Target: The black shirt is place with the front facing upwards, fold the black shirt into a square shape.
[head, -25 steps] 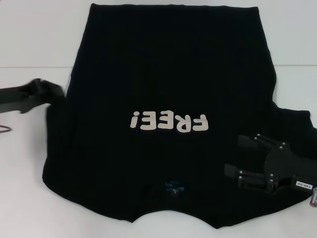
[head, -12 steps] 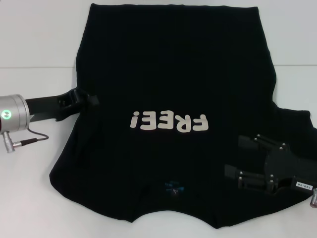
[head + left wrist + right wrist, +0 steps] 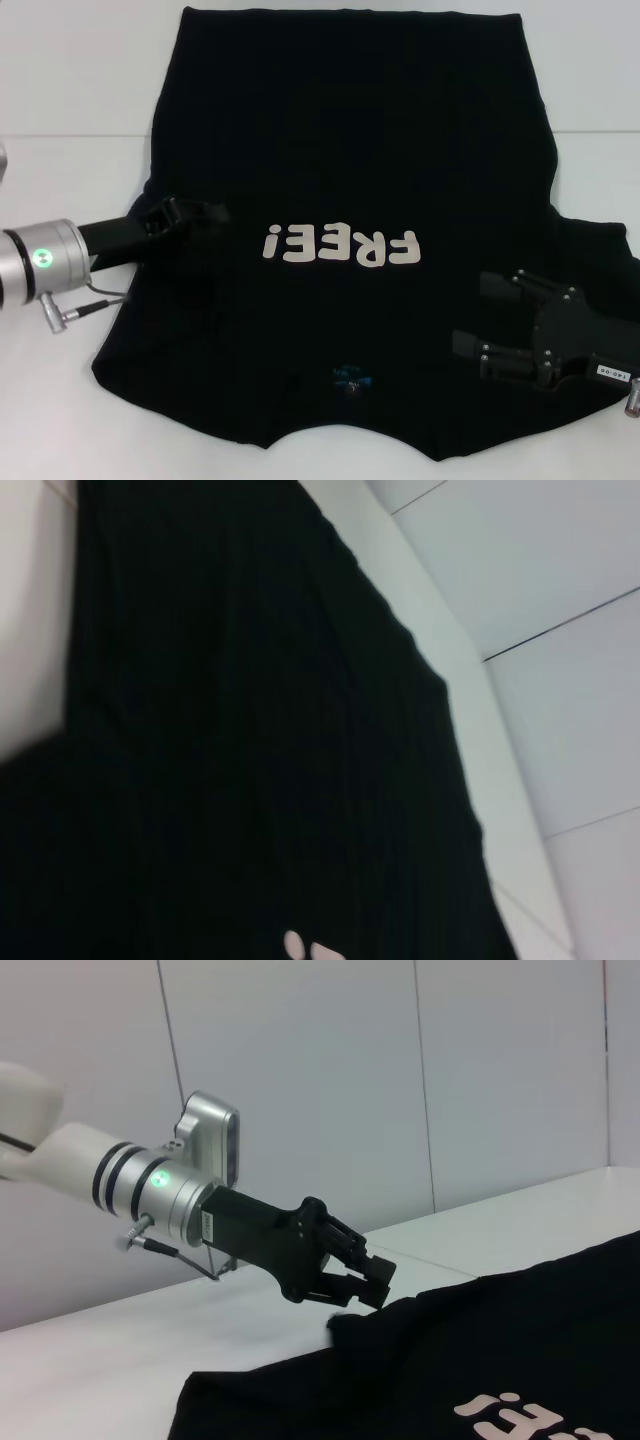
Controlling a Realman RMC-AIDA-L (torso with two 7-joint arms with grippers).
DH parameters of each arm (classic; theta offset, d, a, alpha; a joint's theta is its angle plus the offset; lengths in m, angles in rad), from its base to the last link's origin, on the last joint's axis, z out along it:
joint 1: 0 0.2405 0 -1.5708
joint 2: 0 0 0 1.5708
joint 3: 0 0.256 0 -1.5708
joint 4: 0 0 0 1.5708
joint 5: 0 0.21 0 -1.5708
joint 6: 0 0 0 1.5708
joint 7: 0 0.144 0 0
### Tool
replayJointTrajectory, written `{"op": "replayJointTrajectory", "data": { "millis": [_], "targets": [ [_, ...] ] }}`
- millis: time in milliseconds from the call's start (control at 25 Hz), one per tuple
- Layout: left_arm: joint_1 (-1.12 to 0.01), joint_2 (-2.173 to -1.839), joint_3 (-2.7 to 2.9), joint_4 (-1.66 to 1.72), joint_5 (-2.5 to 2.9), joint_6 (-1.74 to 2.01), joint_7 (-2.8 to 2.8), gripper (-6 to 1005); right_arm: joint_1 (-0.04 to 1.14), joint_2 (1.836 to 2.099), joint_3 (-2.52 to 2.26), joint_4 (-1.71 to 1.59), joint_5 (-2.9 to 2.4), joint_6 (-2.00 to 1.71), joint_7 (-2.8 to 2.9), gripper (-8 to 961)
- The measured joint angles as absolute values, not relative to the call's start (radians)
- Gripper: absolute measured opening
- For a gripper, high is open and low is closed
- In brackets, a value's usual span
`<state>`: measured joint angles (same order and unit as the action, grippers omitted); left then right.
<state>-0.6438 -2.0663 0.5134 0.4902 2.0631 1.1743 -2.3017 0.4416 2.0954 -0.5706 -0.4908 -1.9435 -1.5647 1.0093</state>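
The black shirt (image 3: 350, 150) lies flat on the white table (image 3: 60, 90), front up, with its off-white "FREE!" lettering (image 3: 340, 245) across the chest and a small blue neck label (image 3: 352, 378) near the front edge. My left gripper (image 3: 195, 212) reaches in from the left and is just opening to let go of the shirt's left sleeve, which is folded in over the body. The right wrist view shows the same left gripper (image 3: 365, 1285) with cloth rising up to it. Over the shirt's right side, my right gripper (image 3: 480, 315) rests open and holds nothing.
The right sleeve (image 3: 600, 250) spreads out toward the table's right edge. A cable and plug (image 3: 60, 312) hang from the left wrist over bare table. Pale wall panels (image 3: 300, 1080) stand behind the table.
My left arm has moved right, from the shirt's left edge onto its body, pulling the left sleeve inward. The right gripper has not moved.
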Motion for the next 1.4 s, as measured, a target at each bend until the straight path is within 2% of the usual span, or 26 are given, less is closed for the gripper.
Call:
{"op": "replayJointTrajectory", "data": {
  "millis": [280, 480, 520, 720, 920, 1400],
  "targets": [
    [-0.622, -2.072, 0.514, 0.439, 2.010, 1.177, -2.277, 446, 0.441, 2.095, -0.571, -0.491, -1.940, -1.565, 1.009, 863],
    [-0.581, -2.059, 0.485, 0.441, 1.999, 1.180, -2.309, 549, 0.440, 2.095, -0.571, -0.491, -1.939, -1.565, 1.009, 862],
    [-0.551, -2.041, 0.472, 0.447, 1.993, 1.186, -2.365, 569, 0.439, 2.095, -0.571, -0.491, -1.938, -1.565, 1.009, 861],
    [-0.518, -2.016, 0.451, 0.450, 1.993, 1.176, -2.424, 672, 0.439, 2.095, -0.571, -0.491, -1.937, -1.565, 1.009, 860],
    [-0.514, -2.018, 0.430, 0.449, 1.994, 1.119, -2.430, 875, 0.439, 2.095, -0.571, -0.491, -1.937, -1.565, 1.009, 859],
    [-0.527, -2.026, 0.435, 0.441, 2.005, 1.028, -2.427, 876, 0.437, 2.095, -0.571, -0.491, -1.937, -1.565, 1.010, 856]
  ]
}}
